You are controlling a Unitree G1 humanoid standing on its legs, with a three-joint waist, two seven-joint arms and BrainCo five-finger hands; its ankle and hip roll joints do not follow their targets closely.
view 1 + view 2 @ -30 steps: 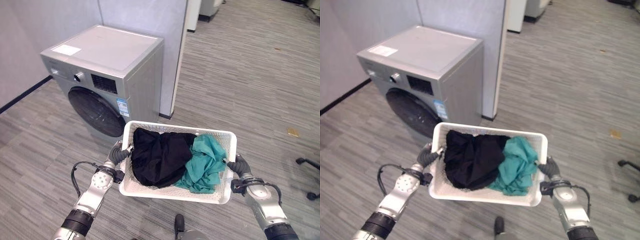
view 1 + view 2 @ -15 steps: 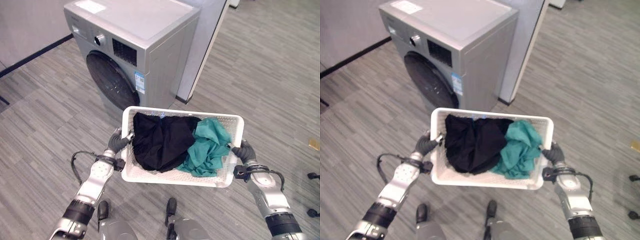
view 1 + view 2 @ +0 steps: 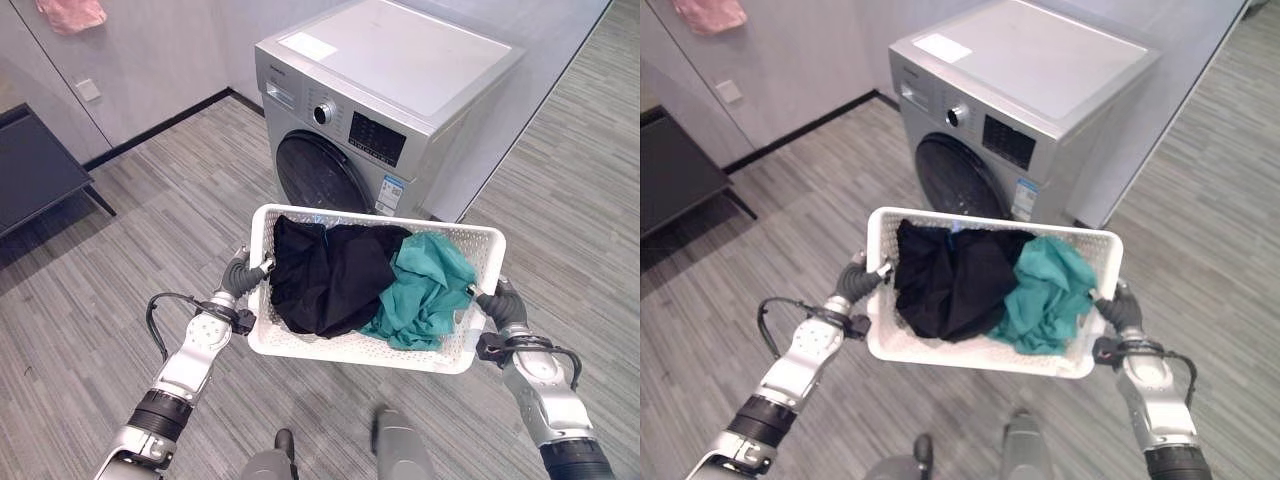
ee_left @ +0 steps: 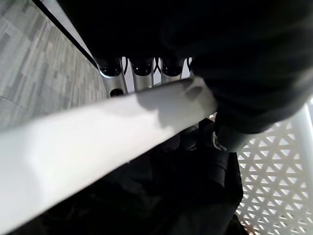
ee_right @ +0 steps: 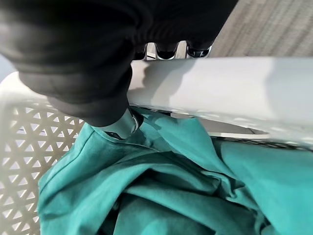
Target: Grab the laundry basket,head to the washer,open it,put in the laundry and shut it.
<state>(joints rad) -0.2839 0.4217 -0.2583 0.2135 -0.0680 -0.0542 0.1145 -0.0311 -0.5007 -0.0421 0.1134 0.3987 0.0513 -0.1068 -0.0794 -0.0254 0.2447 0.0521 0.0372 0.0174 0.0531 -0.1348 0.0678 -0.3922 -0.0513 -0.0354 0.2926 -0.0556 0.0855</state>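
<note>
White laundry basket (image 3: 470, 350): carried above the grey floor (image 3: 120, 240), just in front of the washer (image 3: 400, 90). Contents: black garment (image 3: 325, 275) on the robot's left side, teal garment (image 3: 425, 290) on its right, touching each other. Left hand (image 3: 240, 278): fingers curled round the basket's left rim. Right hand (image 3: 497, 300): fingers curled round the right rim. Washer: silver, front-loading, round dark door (image 3: 320, 175) closed. Dark low bench (image 3: 35, 175): well apart, by the wall.
</note>
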